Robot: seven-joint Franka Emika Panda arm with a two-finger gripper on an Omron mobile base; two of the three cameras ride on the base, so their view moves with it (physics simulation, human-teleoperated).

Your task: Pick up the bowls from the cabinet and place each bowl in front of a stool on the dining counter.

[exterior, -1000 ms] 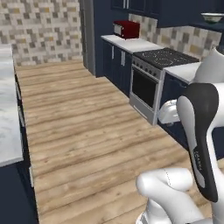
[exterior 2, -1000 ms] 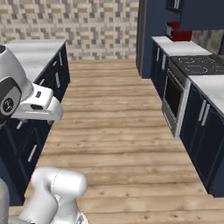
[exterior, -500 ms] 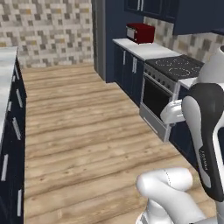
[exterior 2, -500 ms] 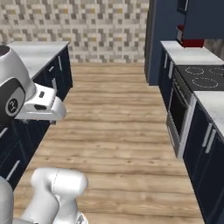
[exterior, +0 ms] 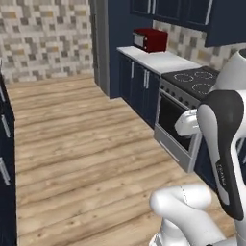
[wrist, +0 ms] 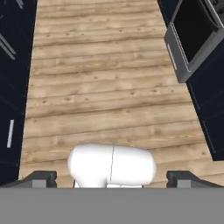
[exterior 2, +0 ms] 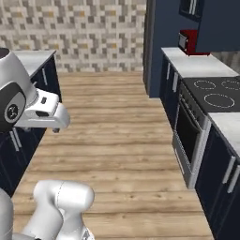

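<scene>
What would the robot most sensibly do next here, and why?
Probably keep driving and turn right toward the upper cabinet with the bowl, right of the stove. The gripper is open and empty over the wood floor, and the cabinet is too far to reach.

Cabinet (exterior: 111,43) top cut by frame edge, oven (wrist: 192,37) cropped at right, upper cupboards (exterior 2: 206,18) cropped

A home kitchen, seemingly: stove (exterior 2: 213,96) with oven (exterior: 175,126), navy cupboards (exterior: 139,84), red toaster (exterior: 150,39) (tiled backsplash behind).
</scene>
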